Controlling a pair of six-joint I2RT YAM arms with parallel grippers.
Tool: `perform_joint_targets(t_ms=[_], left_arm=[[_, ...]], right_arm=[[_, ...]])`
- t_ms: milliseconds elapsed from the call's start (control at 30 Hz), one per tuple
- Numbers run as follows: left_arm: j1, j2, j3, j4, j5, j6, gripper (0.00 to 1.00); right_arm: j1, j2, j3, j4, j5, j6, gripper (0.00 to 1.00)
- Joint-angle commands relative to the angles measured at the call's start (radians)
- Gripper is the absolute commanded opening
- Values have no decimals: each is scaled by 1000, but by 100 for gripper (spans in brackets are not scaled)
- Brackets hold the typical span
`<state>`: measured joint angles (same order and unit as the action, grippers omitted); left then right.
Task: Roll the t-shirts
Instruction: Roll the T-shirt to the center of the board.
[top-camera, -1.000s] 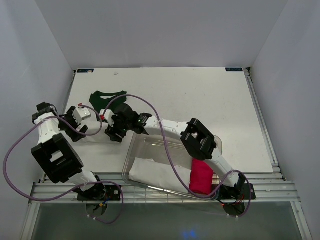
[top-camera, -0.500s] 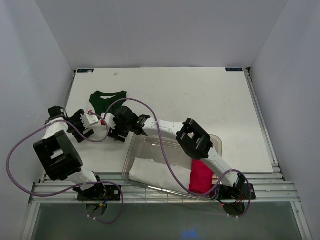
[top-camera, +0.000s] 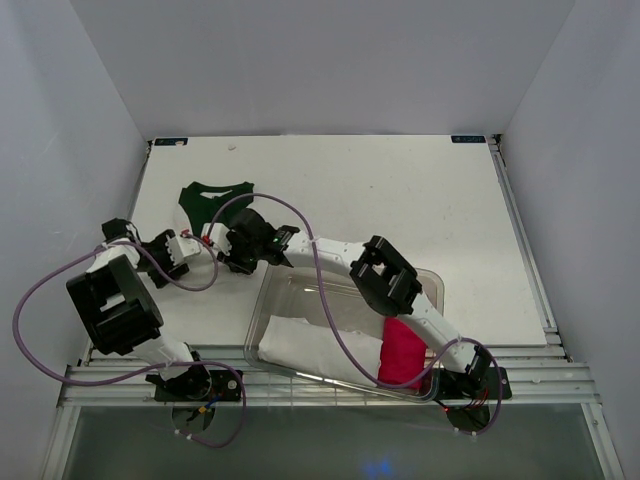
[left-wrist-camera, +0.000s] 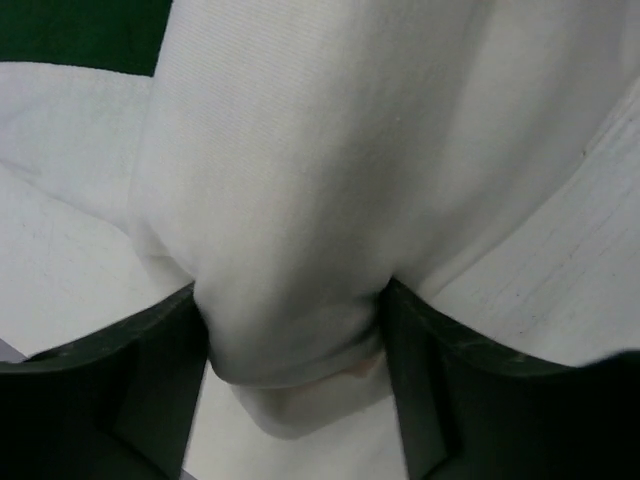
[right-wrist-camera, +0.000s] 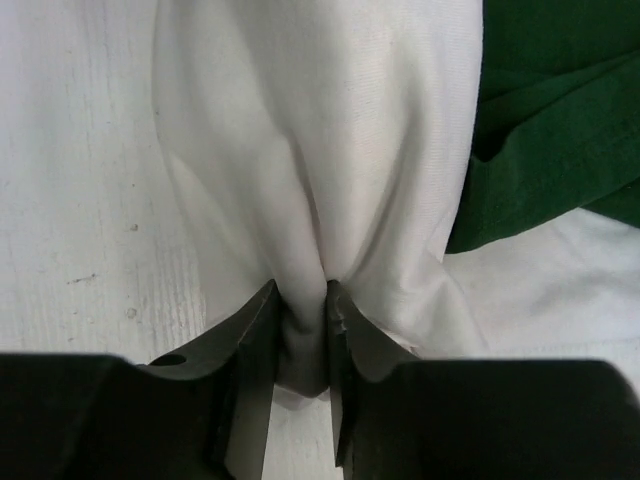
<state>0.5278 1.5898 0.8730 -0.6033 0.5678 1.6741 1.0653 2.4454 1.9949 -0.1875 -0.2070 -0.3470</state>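
The left gripper (left-wrist-camera: 292, 300) is seen with its jaws set wide, and a thick bunch of the white t-shirt (left-wrist-camera: 300, 150) is clasped between them; the cloth is pressed against both inner faces and is narrowed where it passes through. The right gripper (right-wrist-camera: 300, 295) is drawn nearly closed, and a thin fold of the same white t-shirt is pinched between its fingers (right-wrist-camera: 250, 340), with the cloth gathered into creases that run up and away from the tips.

From above, the two grippers are found close together at the left side of the table (top-camera: 400, 200), facing one another, with the white t-shirt held between them and hard to tell from the pale surface. The green t-shirt (top-camera: 212, 197) is spread flat just beyond them, and its edge is overlapped by the white cloth in the right wrist view. A clear bin (top-camera: 270, 290) with a red rolled cloth (top-camera: 403, 350) inside it is placed nearer the arm bases.
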Motion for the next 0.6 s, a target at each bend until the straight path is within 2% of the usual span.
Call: perform_joint_targets(t_ms=[0,33,133,167,233,267,333,400,433,467,567], left_arm=[[0,10,-8,-56,-32,59,69],[1,9,0,-73,-29,58,50],[1,10,40,-121,-28,53,35],[1,13,56,-165,-26,50,24],[6,31,135,-231,-10,49,15],[15,39,164,-316,-3,59,3],[31,50,243,-401,15,120,0],[55,67,309,-583,4,180,0],[55,74,329,-584,-2,180,0],[61,84,348,-677,-8,214,0],[70,113,389,-801,-25,236,0]], right_arm=[[-27,38,47,-139,-90,60,24],[-30,37,70,-148,-123,77,21],[-44,12,87,-173,-169,83,13],[-45,3,87,-178,-183,82,12],[-51,-25,85,-191,-242,77,8],[-54,-35,78,-196,-268,85,8],[-67,-62,67,-196,-369,103,8],[-83,-77,59,-205,-467,134,8],[-87,-79,62,-213,-497,138,8],[-90,-82,67,-224,-520,140,8],[-91,-86,85,-260,-591,141,8]])
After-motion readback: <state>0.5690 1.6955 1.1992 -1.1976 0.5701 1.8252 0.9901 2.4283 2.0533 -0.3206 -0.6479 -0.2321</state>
